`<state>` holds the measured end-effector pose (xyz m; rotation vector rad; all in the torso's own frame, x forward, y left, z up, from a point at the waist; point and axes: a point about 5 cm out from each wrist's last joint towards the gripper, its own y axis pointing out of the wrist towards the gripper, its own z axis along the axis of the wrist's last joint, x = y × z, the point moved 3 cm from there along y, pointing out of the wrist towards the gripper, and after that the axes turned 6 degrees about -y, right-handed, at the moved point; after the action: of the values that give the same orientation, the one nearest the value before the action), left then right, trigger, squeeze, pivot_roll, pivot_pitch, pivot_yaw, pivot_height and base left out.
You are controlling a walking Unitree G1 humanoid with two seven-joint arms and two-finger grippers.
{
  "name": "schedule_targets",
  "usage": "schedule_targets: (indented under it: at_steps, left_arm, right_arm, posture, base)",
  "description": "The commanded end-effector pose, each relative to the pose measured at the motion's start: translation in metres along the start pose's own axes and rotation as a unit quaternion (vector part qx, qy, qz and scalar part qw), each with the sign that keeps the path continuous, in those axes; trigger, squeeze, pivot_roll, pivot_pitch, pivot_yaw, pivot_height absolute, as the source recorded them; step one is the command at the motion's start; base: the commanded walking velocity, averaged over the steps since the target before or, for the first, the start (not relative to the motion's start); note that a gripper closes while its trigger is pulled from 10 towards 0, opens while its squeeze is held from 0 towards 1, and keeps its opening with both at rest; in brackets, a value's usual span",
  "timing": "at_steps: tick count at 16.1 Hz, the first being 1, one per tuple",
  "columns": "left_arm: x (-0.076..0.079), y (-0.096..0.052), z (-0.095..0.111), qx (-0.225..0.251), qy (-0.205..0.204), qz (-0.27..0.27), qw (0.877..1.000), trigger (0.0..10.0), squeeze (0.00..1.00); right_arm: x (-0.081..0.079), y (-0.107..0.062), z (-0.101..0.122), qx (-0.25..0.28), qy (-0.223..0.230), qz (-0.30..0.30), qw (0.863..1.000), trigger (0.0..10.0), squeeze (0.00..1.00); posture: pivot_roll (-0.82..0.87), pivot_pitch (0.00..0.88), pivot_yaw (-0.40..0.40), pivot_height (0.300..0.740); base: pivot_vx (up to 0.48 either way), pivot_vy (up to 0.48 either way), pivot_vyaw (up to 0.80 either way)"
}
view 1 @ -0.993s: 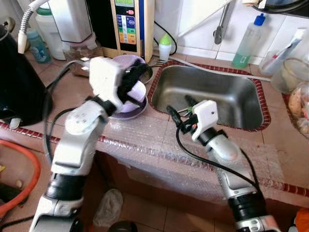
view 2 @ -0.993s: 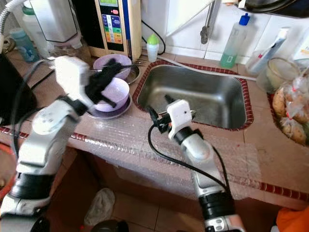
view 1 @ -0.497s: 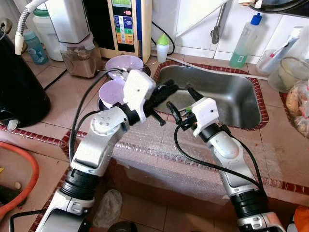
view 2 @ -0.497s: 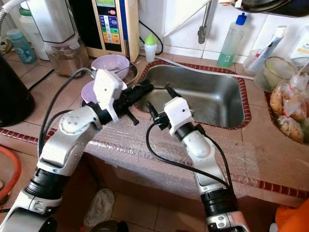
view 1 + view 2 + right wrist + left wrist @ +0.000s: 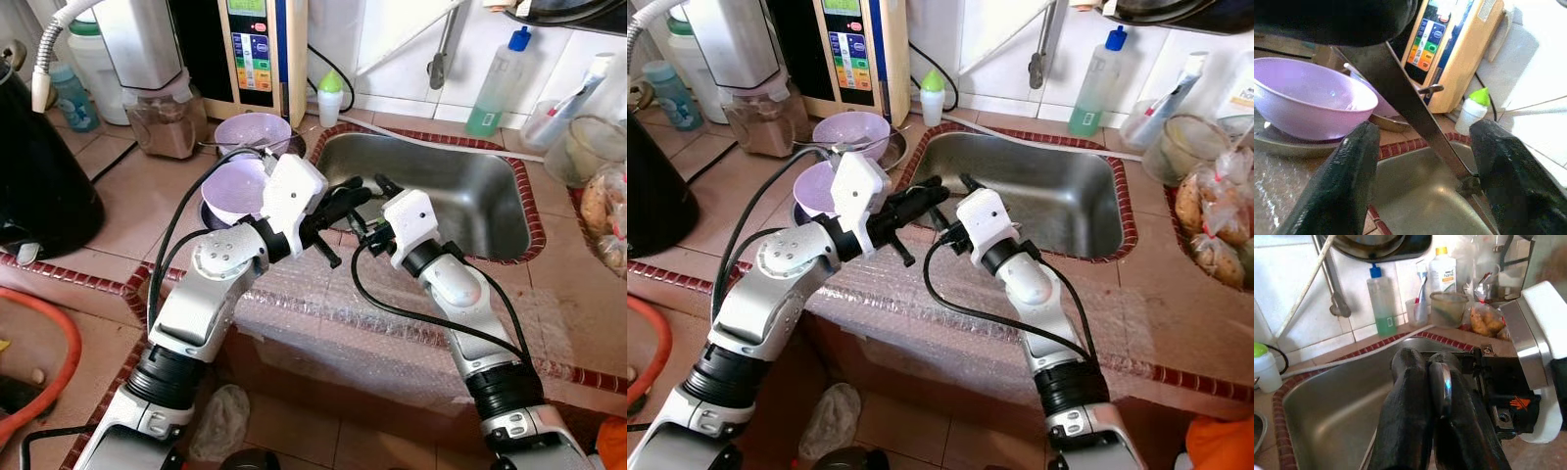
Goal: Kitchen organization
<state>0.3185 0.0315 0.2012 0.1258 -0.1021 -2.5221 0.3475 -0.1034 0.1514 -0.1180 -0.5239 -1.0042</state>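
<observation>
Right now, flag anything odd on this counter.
Clear bubble wrap covers the tiled counter's front edge before the steel sink, unusual for a kitchen. The left hand pinches a thin metal utensil. Nothing looks spilled.

Both arms bent, reaching forward, tips almost meeting in middle. Left gripper [image 5: 345,199] points to right, jaws pressed tight on thin metal thing. Right gripper [image 5: 364,204] points to left, jaws wide apart, one each side of that metal thing.
</observation>
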Motion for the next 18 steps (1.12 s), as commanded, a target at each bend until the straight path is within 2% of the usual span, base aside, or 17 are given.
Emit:
schedule_targets:
  at_steps: [1, 4, 11, 15, 18]
  left_arm:
    - [0.003, 0.001, -0.001, -0.004, 0.007, -0.006, 1.0, 0.0, 0.0]
    - [0.001, 0.0, -0.005, -0.013, 0.01, 0.0, 1.0, 0.0, 0.0]
    - [0.004, 0.001, -0.009, -0.017, 0.007, -0.003, 1.0, 0.0, 0.0]
    - [0.004, 0.001, -0.011, -0.021, 0.007, -0.003, 1.0, 0.0, 0.0]
    - [0.005, 0.002, -0.012, -0.022, 0.005, -0.003, 1.0, 1.0, 0.0]
  right_arm:
    - [-0.001, 0.003, -0.002, -0.01, -0.002, 0.016, 1.0, 0.0, 0.0]
    - [0.003, 0.001, -0.012, -0.03, -0.015, 0.022, 0.999, 0.0, 0.0]
    - [0.013, -0.001, -0.012, -0.025, -0.049, 0.005, 0.998, 0.0, 0.0]
    - [0.014, -0.002, -0.012, -0.023, -0.05, 0.002, 0.998, 0.0, 0.0]
    - [0.015, -0.004, -0.013, -0.023, -0.049, 0.0, 0.999, 0.0, 0.0]
  posture:
    - [-0.05, 0.0, 0.042, 0.74]
    - [-0.06, 0.0, 0.038, 0.74]
    - [-0.07, 0.0, 0.043, 0.74]
    - [-0.07, 0.0, 0.045, 0.74]
    - [-0.07, 0.0, 0.045, 0.74]
  base:
    - [0.0, 0.0, 0.0]
    - [0.0, 0.0, 0.0]
    - [0.0, 0.0, 0.0]
    - [0.0, 0.0, 0.0]
    - [0.0, 0.0, 0.0]
